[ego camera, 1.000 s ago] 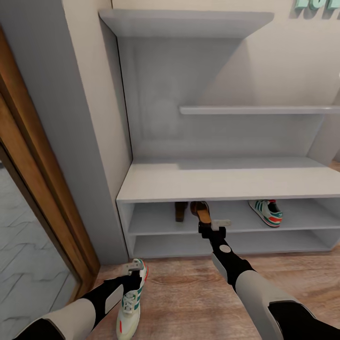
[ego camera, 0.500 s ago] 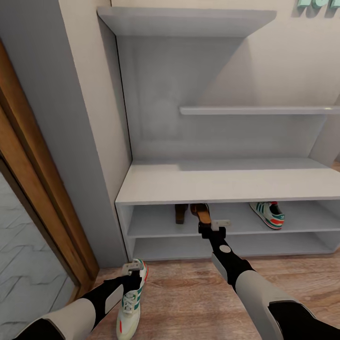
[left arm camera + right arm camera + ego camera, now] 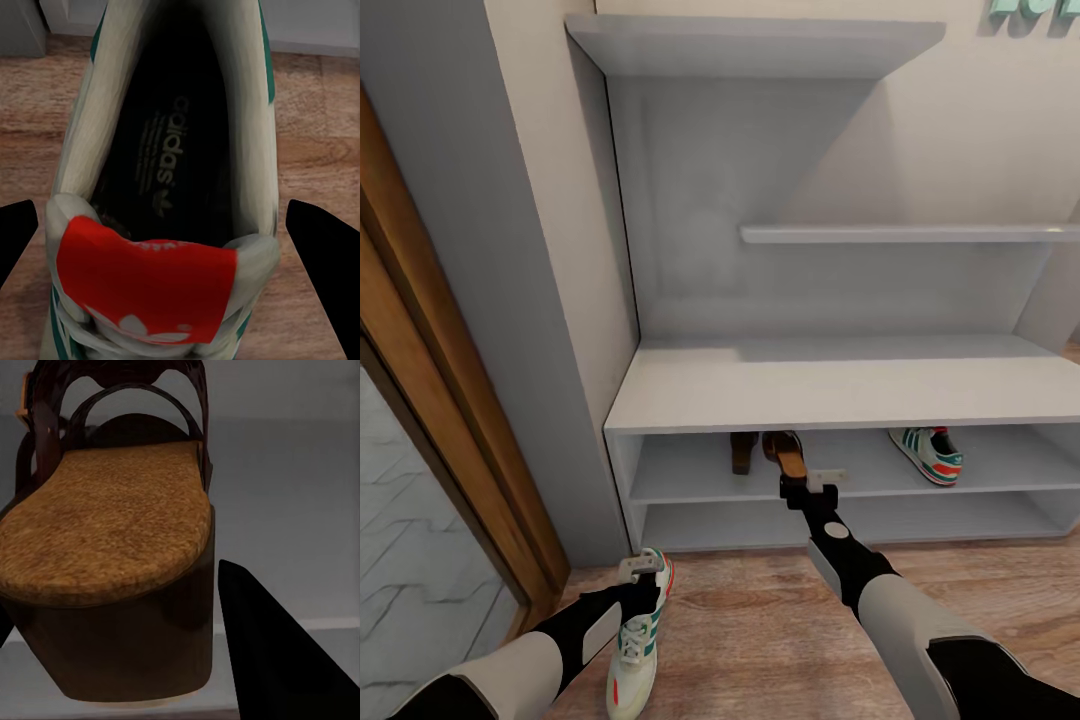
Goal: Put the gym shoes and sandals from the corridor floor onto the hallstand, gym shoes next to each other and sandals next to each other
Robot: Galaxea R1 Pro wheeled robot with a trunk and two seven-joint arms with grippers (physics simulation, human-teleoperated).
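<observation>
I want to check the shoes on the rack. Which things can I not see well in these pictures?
- Sandals: head view, the hallstand top hides their fronts.
- Shelf gym shoe: head view, partly under that top.
- Floor gym shoe: left arm covers its side.
- Right gripper: whether it touches the sandal is unclear.

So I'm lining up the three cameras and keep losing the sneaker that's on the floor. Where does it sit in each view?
Head view: the floor gym shoe lies low and left on the corridor floor, under the left gripper.
Left wrist view: the same shoe, seen from above between the open fingers.
Right wrist view: not in it; a sandal is there.
Shared landmark: the wood floor.
</observation>
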